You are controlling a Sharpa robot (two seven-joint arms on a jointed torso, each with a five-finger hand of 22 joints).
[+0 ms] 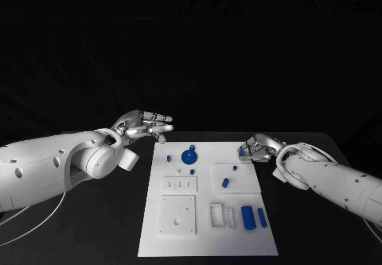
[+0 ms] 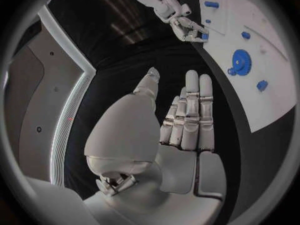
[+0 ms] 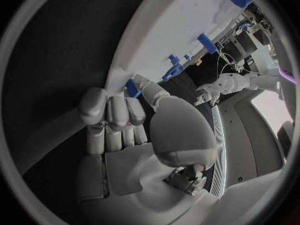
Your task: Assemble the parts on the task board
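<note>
The white task board (image 1: 207,243) lies in the middle of the black table. A blue gear (image 1: 189,156) sits near its far edge, with a small blue peg (image 1: 168,158) to its left. My right hand (image 1: 259,148) is at the board's far right corner, thumb and fingers pinching a small blue part (image 1: 241,153). The right wrist view shows that part (image 3: 132,87) between the fingertips at the board's edge (image 3: 169,30). My left hand (image 1: 147,126) hovers off the board's far left corner, fingers apart and holding nothing; its fingers (image 2: 190,110) are stretched out straight.
Two small blue pieces (image 1: 225,182) lie on a raised white square right of centre. Two blue cylinders (image 1: 248,216) lie near the front right beside white slotted blocks (image 1: 216,215). A white plate with holes (image 1: 176,215) sits front left.
</note>
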